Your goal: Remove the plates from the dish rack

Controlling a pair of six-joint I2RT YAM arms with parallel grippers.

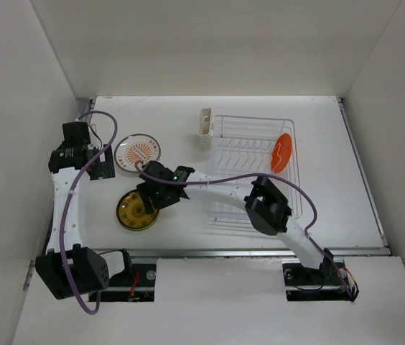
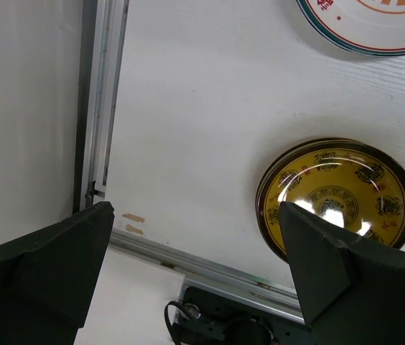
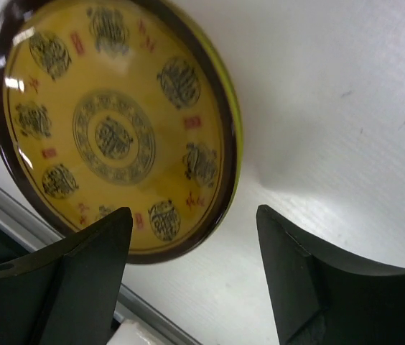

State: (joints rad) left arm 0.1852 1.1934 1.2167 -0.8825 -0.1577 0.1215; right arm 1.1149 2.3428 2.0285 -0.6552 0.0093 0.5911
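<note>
The yellow patterned plate [image 1: 135, 211] lies flat on the table at the front left; it also shows in the left wrist view [image 2: 339, 198] and the right wrist view [image 3: 109, 122]. A lime green rim [image 3: 233, 136] shows under its edge. My right gripper [image 1: 151, 197] [image 3: 195, 244] is open and empty just above that plate's right edge. The white plate with orange centre [image 1: 138, 152] [image 2: 375, 21] lies behind it. My left gripper [image 1: 105, 167] [image 2: 195, 266] is open and empty, left of both plates. An orange plate [image 1: 281, 152] stands in the wire dish rack [image 1: 254, 208].
A cream plastic cup [image 1: 205, 122] hangs on the rack's left side. White walls close in the table on the left, back and right. A metal rail [image 2: 210, 262] runs along the table's front edge, close to the yellow plate.
</note>
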